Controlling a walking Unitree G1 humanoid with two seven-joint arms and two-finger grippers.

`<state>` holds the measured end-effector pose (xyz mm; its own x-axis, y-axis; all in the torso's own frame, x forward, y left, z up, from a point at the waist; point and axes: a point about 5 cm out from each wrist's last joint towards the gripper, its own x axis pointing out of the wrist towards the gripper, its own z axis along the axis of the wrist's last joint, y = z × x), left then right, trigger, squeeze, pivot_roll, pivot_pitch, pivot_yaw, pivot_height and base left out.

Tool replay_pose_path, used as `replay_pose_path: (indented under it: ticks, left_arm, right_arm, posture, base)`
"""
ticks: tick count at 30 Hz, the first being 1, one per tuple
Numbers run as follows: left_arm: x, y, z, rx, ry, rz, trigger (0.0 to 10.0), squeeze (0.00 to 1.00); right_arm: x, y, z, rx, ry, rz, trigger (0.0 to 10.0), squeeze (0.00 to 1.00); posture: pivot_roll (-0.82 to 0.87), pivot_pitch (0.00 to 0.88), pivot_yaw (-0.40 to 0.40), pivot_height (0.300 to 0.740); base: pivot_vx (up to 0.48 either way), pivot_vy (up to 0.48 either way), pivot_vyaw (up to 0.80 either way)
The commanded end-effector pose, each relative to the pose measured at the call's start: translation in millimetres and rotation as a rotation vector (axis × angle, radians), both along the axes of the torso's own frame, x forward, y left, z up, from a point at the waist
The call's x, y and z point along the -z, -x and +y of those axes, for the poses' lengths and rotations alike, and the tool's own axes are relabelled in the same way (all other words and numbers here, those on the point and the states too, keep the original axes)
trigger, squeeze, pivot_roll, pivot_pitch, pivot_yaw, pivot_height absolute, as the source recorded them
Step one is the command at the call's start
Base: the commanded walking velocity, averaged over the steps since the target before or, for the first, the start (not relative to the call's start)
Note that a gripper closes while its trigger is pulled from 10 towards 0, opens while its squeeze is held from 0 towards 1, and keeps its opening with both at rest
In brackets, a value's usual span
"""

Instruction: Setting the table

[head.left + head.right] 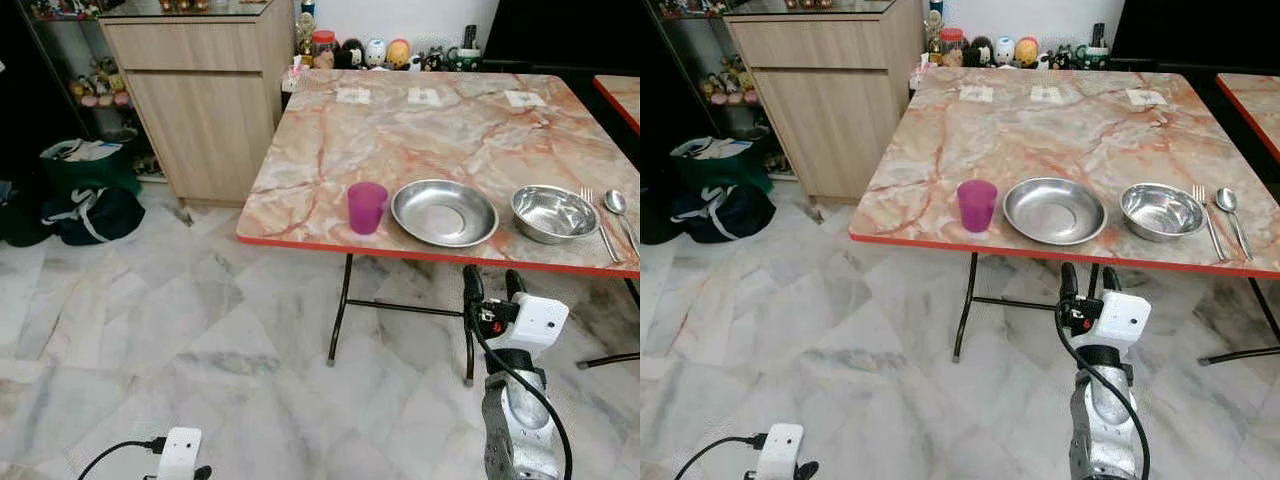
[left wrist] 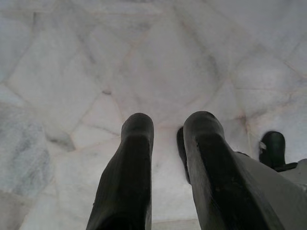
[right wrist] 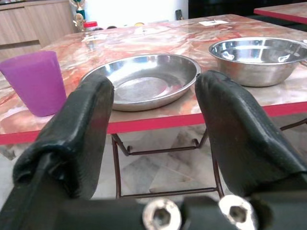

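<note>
I am viewing a marble-patterned surface (image 1: pixel 450 130) with a red edge, occupying the upper right of the left eye frame. Along its near edge, from left to right, are sitting a purple cup (image 1: pixel 366 207), a shallow steel plate (image 1: pixel 444 212), a steel bowl (image 1: pixel 554 213), then a fork (image 1: pixel 597 222) and a spoon (image 1: pixel 619 213) lying side by side at the far right. The cup is standing upright just beside the plate; the bowl is resting apart from the plate. I am holding the right tool (image 1: pixel 494 287) in the lower right of the frame, below the surface's edge and in front of the plate, its two black fingers (image 3: pixel 76 134) spread wide and gripping nothing. The left tool (image 2: pixel 168 158) is hanging at the bottom left over the pale marble floor (image 1: pixel 180 320), its fingers set narrowly apart and empty. A wooden cabinet (image 1: pixel 200 100) is standing at the upper left, with dark bags (image 1: pixel 85 200) lying beside it.
</note>
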<state>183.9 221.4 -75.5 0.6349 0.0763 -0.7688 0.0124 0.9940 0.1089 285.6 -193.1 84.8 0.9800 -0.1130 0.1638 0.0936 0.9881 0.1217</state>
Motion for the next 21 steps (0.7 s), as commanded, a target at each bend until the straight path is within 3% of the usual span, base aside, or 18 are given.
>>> replay_pose_path:
  ticks: [1,21]
  left_arm:
    - [1,2.2,1.5,-0.014,0.004,-0.003,10.0,0.0]
    - [-2,-3.7,2.1,-0.003,0.003,-0.011,10.0,0.0]
  right_arm:
    - [-10,-3.5,-0.8,0.012,-0.004,-0.024,10.0,0.0]
    - [-23,-3.6,-11.4,0.087,-0.025,-0.032,10.0,0.0]
  posture:
    - [-0.02,0.0,-0.014,0.74]
    - [-0.01,0.048,-0.001,0.74]
  base:
    - [0.274,0.0,0.0]
    - [0.305,0.0,0.0]
